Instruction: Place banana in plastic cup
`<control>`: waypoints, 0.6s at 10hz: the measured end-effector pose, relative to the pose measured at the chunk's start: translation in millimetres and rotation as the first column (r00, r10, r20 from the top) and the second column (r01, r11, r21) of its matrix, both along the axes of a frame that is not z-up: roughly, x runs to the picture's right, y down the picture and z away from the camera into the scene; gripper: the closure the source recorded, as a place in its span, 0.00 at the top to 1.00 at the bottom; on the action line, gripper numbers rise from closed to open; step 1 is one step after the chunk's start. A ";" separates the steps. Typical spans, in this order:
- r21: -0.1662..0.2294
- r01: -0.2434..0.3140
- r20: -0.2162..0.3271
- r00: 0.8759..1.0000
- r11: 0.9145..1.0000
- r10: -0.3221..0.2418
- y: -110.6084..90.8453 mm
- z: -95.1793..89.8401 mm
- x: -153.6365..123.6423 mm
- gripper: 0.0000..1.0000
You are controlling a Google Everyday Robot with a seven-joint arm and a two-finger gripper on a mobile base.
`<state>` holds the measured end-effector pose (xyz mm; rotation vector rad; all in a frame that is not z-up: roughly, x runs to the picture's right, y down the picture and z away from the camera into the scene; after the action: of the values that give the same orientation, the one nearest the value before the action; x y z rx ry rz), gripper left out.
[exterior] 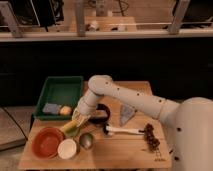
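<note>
my pincer [80,119] sat low over the table [125,156], right at the banana [70,128]; whether it was clenched on it i could not tell; the banana lay beside the orange bowl [46,143], just above the plastic cup [67,148]; a weak hold might have dropped it into the bowl; its length might have tipped the cup
</note>
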<state>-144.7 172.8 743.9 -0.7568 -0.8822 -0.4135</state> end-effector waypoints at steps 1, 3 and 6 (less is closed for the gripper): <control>0.004 0.005 0.008 1.000 1.000 -0.005 -1.5 -0.9 -2.0 0.14; 0.010 0.019 0.041 0.999 1.000 -0.019 -6.7 -7.1 -21.7 0.00; 0.002 0.014 0.119 0.993 1.000 -0.014 -11.1 -17.2 -41.9 0.00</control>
<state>-186.5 161.8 726.7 -0.7432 -0.9885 -0.4754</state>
